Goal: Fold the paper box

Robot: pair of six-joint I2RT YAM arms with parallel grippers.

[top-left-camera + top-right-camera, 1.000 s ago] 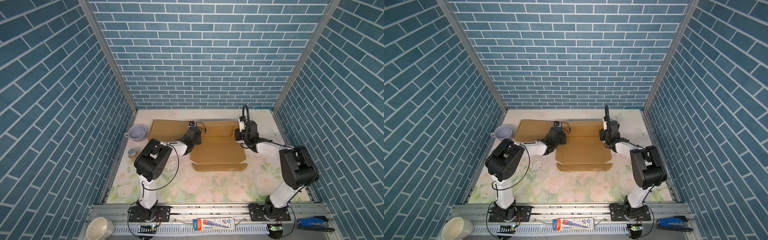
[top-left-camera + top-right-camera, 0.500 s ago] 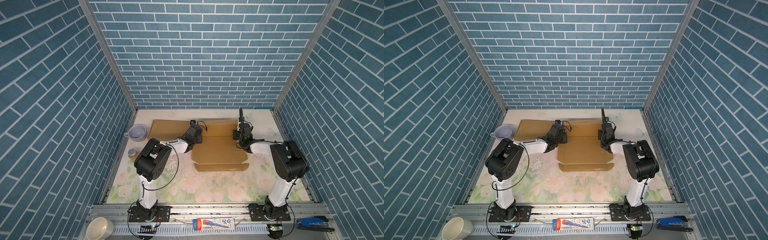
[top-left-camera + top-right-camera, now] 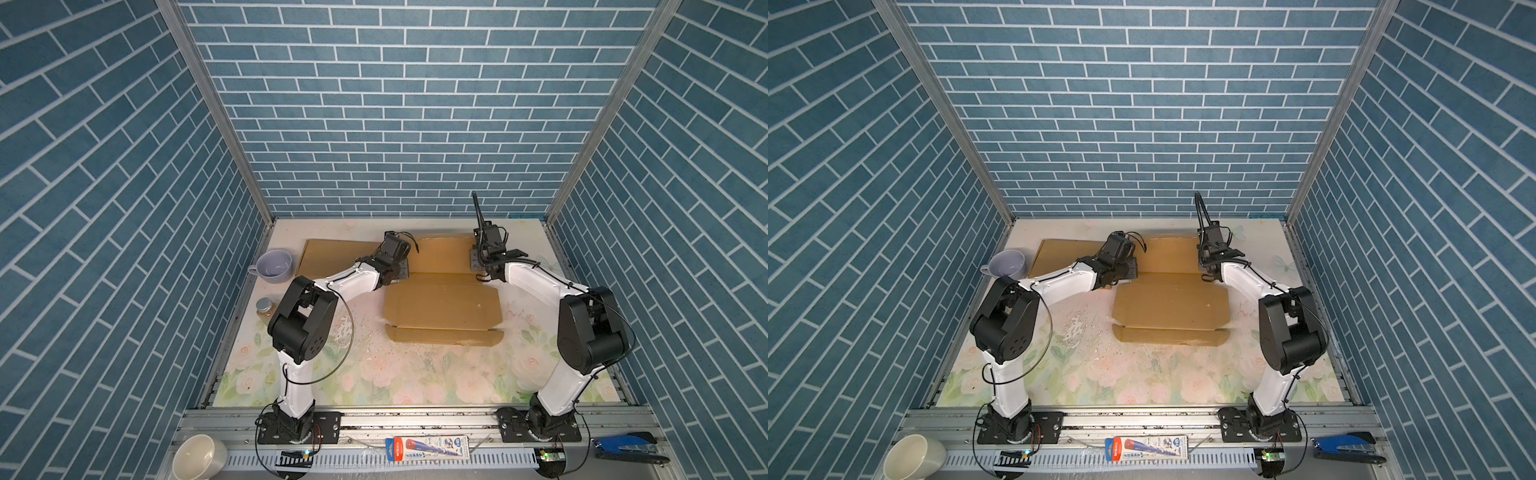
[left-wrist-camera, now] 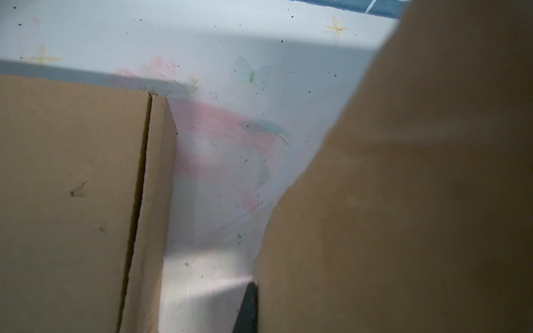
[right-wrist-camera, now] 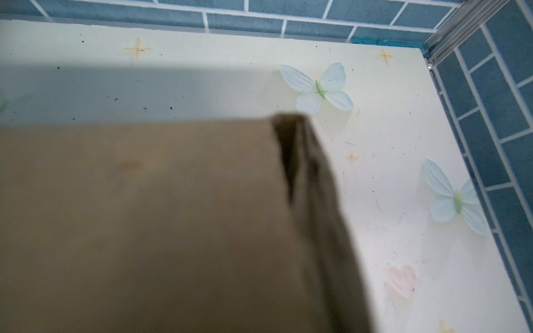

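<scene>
Two end effectors are seen low over the far half of the desk [image 3: 415, 374], one at each side of the paper box [image 3: 442, 303].

The paper box [image 3: 1171, 301] is partly folded and brown at the middle of the desk, its far panel held raised. Its wide panel is spread between the arms, and a narrow strip is set along its near edge.

The left end effector [image 3: 400, 272] is placed at the box's far-left corner and is closed on a raised side flap. In the left wrist view, blurred cardboard is pressed right beside a dark finger [image 4: 248, 308].

On the right, the right end effector [image 3: 477, 262] is clamped shut at the box's far-right edge, where a small flap is stood up. Its fingers are hidden in the right wrist view, where close, blurred cardboard is shown.

Another cardboard sheet [image 3: 332, 257] is seen flat at the far left, behind the left arm. Whether it is joined to the box cannot be told.

A lavender cup [image 3: 274, 264] is parked just left of that sheet, and a small jar [image 3: 263, 306] is stood nearer along the left edge.

Off the desk, by the near rail, a white mug [image 3: 199, 457] is spotted at left and a blue stapler [image 3: 627, 446] at right.
</scene>
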